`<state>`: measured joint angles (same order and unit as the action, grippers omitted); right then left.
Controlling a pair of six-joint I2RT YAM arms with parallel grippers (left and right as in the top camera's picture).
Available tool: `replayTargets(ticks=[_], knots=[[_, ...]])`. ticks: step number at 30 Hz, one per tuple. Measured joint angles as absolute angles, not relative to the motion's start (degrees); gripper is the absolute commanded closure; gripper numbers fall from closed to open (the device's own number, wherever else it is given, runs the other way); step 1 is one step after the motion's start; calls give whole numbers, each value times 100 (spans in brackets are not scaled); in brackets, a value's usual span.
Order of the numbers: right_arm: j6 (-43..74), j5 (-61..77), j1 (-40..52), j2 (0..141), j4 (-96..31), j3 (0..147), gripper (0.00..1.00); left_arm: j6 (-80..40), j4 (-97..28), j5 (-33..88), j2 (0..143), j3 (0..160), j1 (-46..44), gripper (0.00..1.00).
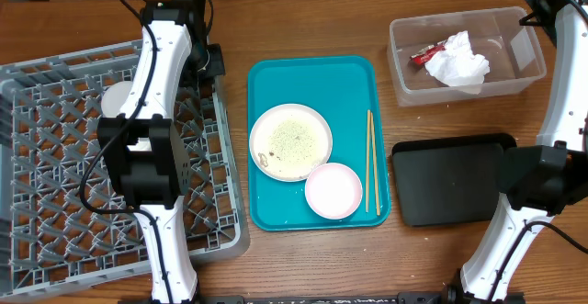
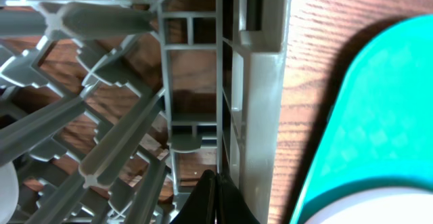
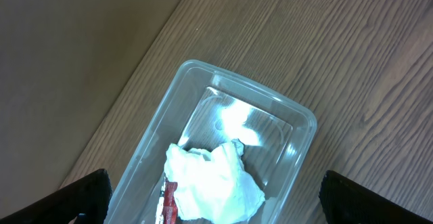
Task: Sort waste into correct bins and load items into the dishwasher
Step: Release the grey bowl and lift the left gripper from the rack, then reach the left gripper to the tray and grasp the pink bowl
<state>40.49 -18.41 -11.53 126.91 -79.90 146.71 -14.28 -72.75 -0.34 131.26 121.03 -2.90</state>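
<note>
From above, the large square grey plastic dish rack (image 1: 55, 185) sits on the left with the left arm stretched over it. A round white shape (image 1: 116, 96) in its far part is probably the cup, though the arm half hides it. On the teal serving tray (image 1: 276, 84) lie the round white-pink plate (image 1: 291, 141) speckled with whitish rice-like scraps (image 1: 292, 139), the small white-pink bowl (image 1: 333, 191) and the thin wooden chopsticks (image 1: 372, 162). The crumpled white paper napkin (image 1: 457, 61) and the red-and-white snack wrapper (image 1: 424, 56) are already in the clear rectangular plastic tub (image 1: 404, 84), while the shallow black rectangular tray (image 1: 453, 180) holds nothing. The left wrist view shows the left gripper (image 2: 215, 187) low by the rack's right wall (image 2: 260, 116), its fingers pressed together on that wall, with the teal tray and the plate's edge (image 2: 358, 210) just beyond. The right wrist view shows the right gripper (image 3: 213, 180) above the tub, fingers (image 3: 88, 197) spread wide apart and empty. Dry waste looks sorted, so the scraps and the loading remain. The next move probably means pulling the rack further with the left fingers still shut.
</note>
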Motion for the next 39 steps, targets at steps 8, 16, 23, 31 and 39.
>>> replayTargets(ticks=[8, 16, 23, 31, 39], knots=[[4049, -1839, -1153, 12691, -7988, 14671, 0, -532, -7371, 746, 13126, 12103, -292, 96], [4051, -1839, -1155, 12691, -7990, 14671, 0, -239, -7352, 1286, 13126, 12103, -423, 96], [4049, -1839, -1153, 12691, -7988, 14671, 0, -366, -7052, 1354, 13126, 12103, -447, 96], [4051, -1839, -1155, 12691, -7990, 14671, 0, -685, -6427, 1347, 13126, 12103, -449, 96], [4049, -1839, -1153, 12689, -7988, 14671, 0, -956, -5981, 1116, 13126, 12086, -399, 96]])
